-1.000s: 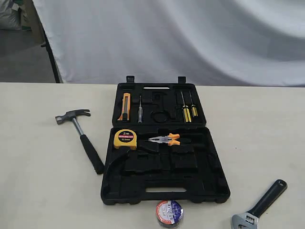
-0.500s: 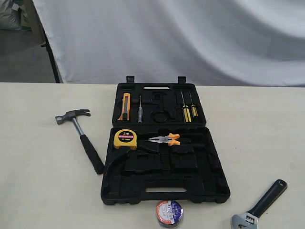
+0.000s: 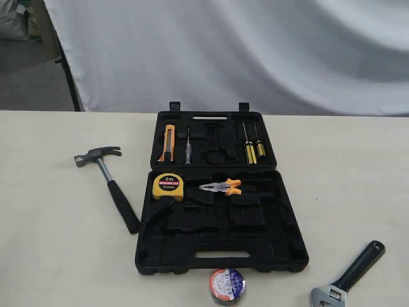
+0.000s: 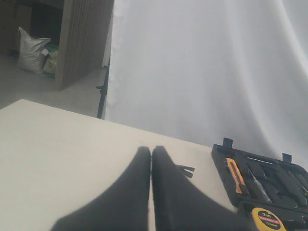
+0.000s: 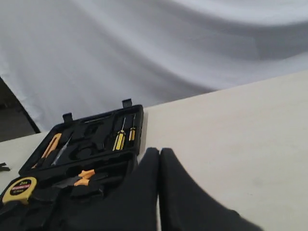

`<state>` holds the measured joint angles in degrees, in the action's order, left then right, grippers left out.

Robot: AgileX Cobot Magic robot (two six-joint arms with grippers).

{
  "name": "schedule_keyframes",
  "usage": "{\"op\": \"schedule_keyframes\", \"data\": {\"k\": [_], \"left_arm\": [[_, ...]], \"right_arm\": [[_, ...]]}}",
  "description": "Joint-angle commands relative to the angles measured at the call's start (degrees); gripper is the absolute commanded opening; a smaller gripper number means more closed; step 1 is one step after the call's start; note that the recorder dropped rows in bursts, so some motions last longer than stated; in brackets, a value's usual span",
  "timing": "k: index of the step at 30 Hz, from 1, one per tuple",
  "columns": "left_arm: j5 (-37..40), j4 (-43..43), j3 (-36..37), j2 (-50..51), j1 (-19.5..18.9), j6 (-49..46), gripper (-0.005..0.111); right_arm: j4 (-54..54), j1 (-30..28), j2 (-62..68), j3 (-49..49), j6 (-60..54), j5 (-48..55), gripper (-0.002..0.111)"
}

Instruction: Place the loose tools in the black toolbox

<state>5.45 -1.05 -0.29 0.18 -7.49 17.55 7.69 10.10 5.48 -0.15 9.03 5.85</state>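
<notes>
Left tool clenched, empty; hammer beyond its tips. Toolbox open ahead of both tools; tape roll, wrench outside it. Right tool clenched, empty. Nothing packed; next probably open, reach down.

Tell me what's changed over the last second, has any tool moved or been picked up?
Nothing has visibly changed. In the exterior view the hammer still lies left of the toolbox, the tape roll in front of it and the wrench off to the right. No tool has been taken up or put in. The left gripper and right gripper are shut and empty.
</notes>
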Motion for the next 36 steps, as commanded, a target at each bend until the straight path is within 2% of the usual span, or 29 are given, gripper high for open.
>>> {"op": "schedule_keyframes", "data": {"k": [1,8,10,12,16,18,21,26,28,33,36], "left_arm": [[-0.41,-0.25,-0.15,-0.18,-1.45,0.27,0.001],[-0.41,-0.25,-0.15,-0.18,-1.45,0.27,0.001],[-0.41,-0.25,-0.15,-0.18,-1.45,0.27,0.001],[-0.41,-0.25,-0.15,-0.18,-1.45,0.27,0.001],[-0.41,-0.25,-0.15,-0.18,-1.45,0.27,0.001],[-0.41,-0.25,-0.15,-0.18,-1.45,0.27,0.001],[-0.41,-0.25,-0.15,-0.18,-1.45,0.27,0.001],[-0.41,-0.25,-0.15,-0.18,-1.45,0.27,0.001],[-0.41,-0.25,-0.15,-0.18,-1.45,0.27,0.001],[-0.41,-0.25,-0.15,-0.18,-1.45,0.27,0.001],[-0.41,-0.25,-0.15,-0.18,-1.45,0.27,0.001]], "right_arm": [[-0.45,2.02,10.56,0.15,-0.82,-5.85,0.0],[-0.3,2.15,33.78,-3.08,1.05,-7.54,0.0],[-0.3,3.0,40.63,-3.91,5.8,-9.1,0.0],[-0.3,6.91,45.25,-4.49,5.81,-12.0,0.0],[-0.3,18.92,52.65,-4.59,5.81,-24.63,0.0],[-0.3,22.2,54.74,-5.51,5.81,-26.18,0.0],[-0.04,24.74,57.81,-8.79,5.81,-23.04,0.0],[1.24,25.64,64.23,-15.66,5.81,-17.23,0.0],[1.24,25.64,66.84,-17.61,5.81,-17.19,0.006],[0.25,27.51,73.1,-22.82,4.19,-16.92,0.045],[-1.95,32.15,77.09,-28.83,3.05,-14.2,0.063]]}}
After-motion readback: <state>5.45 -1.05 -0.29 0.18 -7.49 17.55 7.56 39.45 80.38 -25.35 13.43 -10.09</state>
